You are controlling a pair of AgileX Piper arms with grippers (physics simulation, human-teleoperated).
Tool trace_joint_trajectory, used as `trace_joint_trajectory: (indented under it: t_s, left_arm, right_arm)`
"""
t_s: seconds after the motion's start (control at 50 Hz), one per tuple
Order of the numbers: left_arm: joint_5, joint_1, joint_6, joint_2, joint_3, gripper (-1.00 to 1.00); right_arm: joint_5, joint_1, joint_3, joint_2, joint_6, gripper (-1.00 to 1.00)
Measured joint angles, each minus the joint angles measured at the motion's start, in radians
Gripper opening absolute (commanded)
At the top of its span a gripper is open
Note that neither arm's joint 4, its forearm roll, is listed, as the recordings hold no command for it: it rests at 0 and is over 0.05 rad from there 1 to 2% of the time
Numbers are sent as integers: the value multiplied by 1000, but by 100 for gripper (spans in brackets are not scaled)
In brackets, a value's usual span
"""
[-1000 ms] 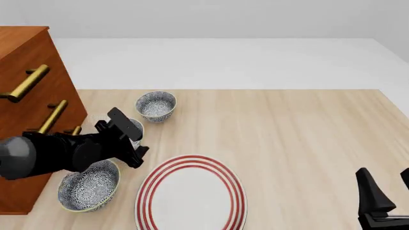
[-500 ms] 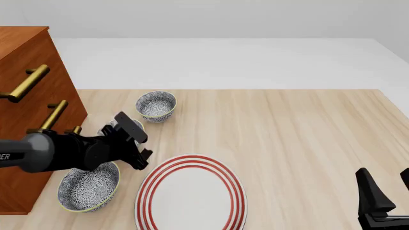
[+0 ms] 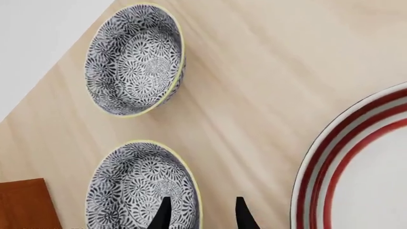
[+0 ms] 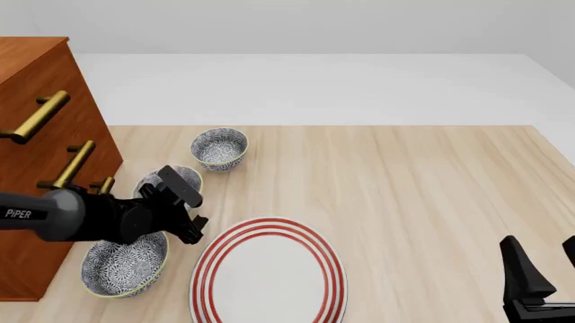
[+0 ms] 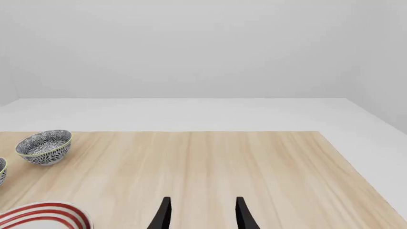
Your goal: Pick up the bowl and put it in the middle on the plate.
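Observation:
Three look-alike blue-and-white patterned bowls stand at the table's left. My left gripper [image 4: 184, 202] hangs low over the middle bowl [image 4: 166, 173], covering much of it. In the left wrist view this bowl [image 3: 143, 183] has its plate-side rim between my open fingers, one fingertip [image 3: 164, 214] inside and the other outside. The white plate [image 4: 268, 272] with red rings lies just right of it, and its rim [image 3: 330, 171] also shows in the left wrist view. My right gripper [image 4: 539, 282] stands open and empty at the front right, far from both.
A far bowl [image 4: 219, 148] and a near bowl [image 4: 124, 264] flank the middle one. A wooden drawer cabinet [image 4: 40, 134] with brass handles stands at the left edge, close to my left arm. The right wrist view shows the far bowl [image 5: 43, 145] and bare wood.
My left arm has sunk lower and drawn slightly back, bringing the gripper down onto the middle bowl's rim. The right arm has not moved.

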Motion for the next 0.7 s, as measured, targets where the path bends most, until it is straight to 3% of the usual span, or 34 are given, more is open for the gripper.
trace_joint_trajectory:
  t_s: [0.48, 0.5, 0.7]
  left_arm:
    - [-34, 19, 7, 29, 5, 100]
    - [-34, 19, 7, 28, 6, -100]
    - [-21, 24, 9, -9, 11, -100]
  right_arm:
    - [0, 0, 0, 0, 0, 100]
    - [0, 0, 0, 0, 0, 100]
    - [0, 0, 0, 0, 0, 100]
